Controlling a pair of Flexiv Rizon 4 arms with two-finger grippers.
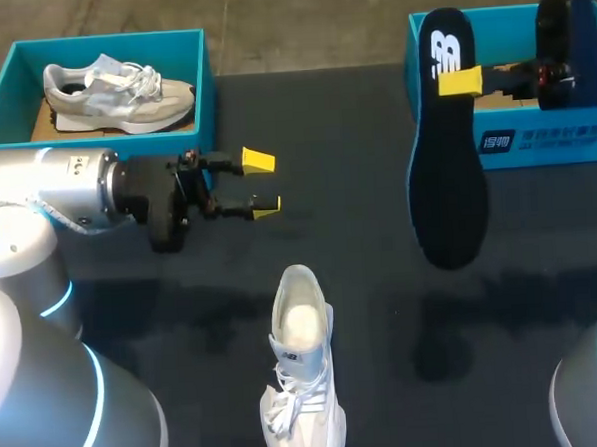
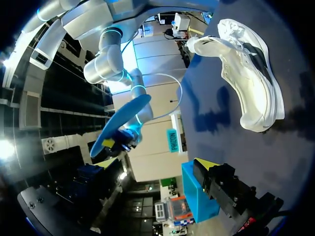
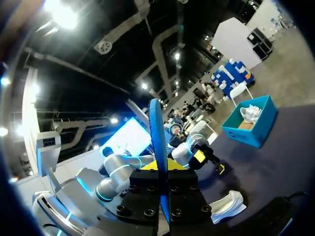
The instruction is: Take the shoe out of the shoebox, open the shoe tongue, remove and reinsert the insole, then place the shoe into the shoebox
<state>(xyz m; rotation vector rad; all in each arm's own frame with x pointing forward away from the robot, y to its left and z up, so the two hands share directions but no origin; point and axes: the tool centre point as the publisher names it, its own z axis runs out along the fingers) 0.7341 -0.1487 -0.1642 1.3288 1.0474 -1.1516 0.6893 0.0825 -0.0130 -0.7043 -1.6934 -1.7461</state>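
Your left fingers (image 1: 259, 162) are spread open and hold nothing. They hover over the desk (image 1: 356, 180) just beside the left box (image 1: 2, 109) and point toward the middle. That box sits at the desk's far left corner, and a second shoe (image 1: 121, 93), grey and white, sits upright in it.

Your right fingers (image 1: 459, 80) are closed on the insole (image 1: 446, 166), pinching it near its upper end. The insole hangs long-side down, clear of the desk, and its shadow falls on the dark surface beneath. From the head view it hangs in front of the left wall of the right box (image 1: 535, 141), which stands at the far right corner. In the right wrist view you see the insole (image 3: 158, 142) edge-on, rising as a thin blue blade from between the two fingers that grip it.

The shoe (image 1: 302, 384), white, stands upright on the desk near your edge, well apart from both boxes. Its heel end points toward the far side and its laces lie loose on the near part. The mouth is pulled wide, so you look straight down into the pale inside. In the left wrist view the shoe (image 2: 246, 73) lies off to the side of the open fingers, not between them. The insole (image 2: 120, 123) shows ahead of them, up in the air in your other arm's grip.
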